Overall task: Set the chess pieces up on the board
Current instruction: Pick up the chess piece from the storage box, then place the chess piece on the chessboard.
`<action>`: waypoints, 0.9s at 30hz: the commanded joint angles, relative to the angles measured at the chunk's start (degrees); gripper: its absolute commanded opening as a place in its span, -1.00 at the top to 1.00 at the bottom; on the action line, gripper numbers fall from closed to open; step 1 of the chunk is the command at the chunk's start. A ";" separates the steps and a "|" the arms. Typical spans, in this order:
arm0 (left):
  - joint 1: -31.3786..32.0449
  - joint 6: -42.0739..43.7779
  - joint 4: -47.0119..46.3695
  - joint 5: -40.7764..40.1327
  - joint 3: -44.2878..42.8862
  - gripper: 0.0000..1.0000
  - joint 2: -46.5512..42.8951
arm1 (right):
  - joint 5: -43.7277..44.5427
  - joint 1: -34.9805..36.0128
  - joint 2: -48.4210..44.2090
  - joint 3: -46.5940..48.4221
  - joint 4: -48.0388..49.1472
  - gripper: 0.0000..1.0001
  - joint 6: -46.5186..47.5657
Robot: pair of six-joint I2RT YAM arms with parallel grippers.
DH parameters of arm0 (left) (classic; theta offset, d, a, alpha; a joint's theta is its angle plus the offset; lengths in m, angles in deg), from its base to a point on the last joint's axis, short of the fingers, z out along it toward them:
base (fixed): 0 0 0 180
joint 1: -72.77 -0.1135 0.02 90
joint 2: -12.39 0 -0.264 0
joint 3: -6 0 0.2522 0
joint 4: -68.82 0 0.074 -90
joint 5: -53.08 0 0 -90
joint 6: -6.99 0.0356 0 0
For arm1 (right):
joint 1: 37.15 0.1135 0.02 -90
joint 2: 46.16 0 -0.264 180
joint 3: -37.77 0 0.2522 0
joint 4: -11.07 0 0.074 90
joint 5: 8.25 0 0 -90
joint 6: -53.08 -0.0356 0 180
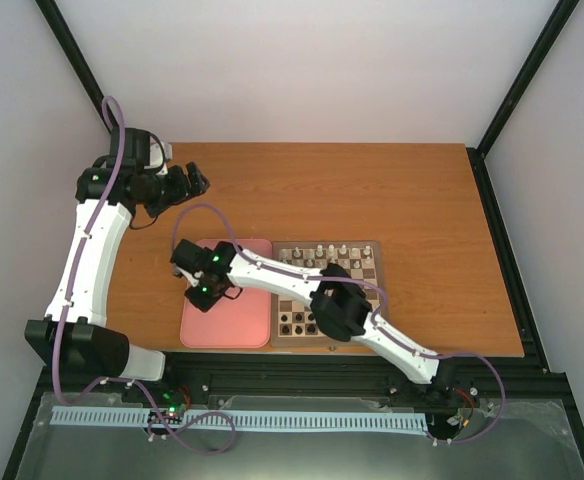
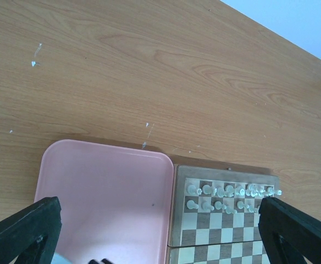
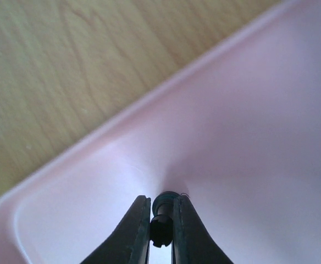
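Wooden surface (image 1: 372, 190) carries everything in play, and the task's thing of the moment is a single black chess piece (image 3: 165, 198), pinched between the closed jaws of the right gripper (image 3: 161, 208) low over the pink tray (image 1: 247, 325), near the tray's 9 o'clock edge. Whether its base is touching the tray floor cannot be told. The jaws hold it by a narrow stretch below the head, so I judge the hold to be slight: a quick lift or a turn of the wrist could let the piece pivot or slip out and roll across the tray. The board (image 2: 177, 220) lies touching the tray at its 3 o'clock side. Its 12 o'clock rows are filled with white pieces (image 2: 226, 191), and a few black pieces (image 1: 294, 322) stand in the rows at 6 o'clock. Those standing pieces look like the main hazard on delivery, since a tilted or low approach could topple a neighbour, and each square leaves little room beside the fingers. The right arm (image 1: 337, 310) itself stretches across the board's 6 o'clock half, hiding many squares from above. The left gripper (image 1: 194, 182) hangs well apart at the tray's 11 o'clock, jaws spread wide and holding nothing.
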 commanded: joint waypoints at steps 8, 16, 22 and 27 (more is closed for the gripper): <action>0.28 0.07 -1.12 0.13 -0.43 -0.99 -0.86 | 14.63 -8.42 -33.64 -31.37 2.63 0.94 -8.76; 0.30 0.16 -1.43 0.03 0.39 -0.99 0.78 | 16.22 -18.33 -62.05 -66.59 0.67 0.95 -18.62; 0.83 0.25 -1.40 -0.16 -0.01 -0.99 2.53 | 15.82 -20.08 -78.01 -81.17 -5.01 0.94 -27.95; 1.25 0.30 -1.63 -0.43 -0.12 -0.99 3.75 | 15.21 -20.38 -84.20 -88.37 -7.31 0.94 -33.91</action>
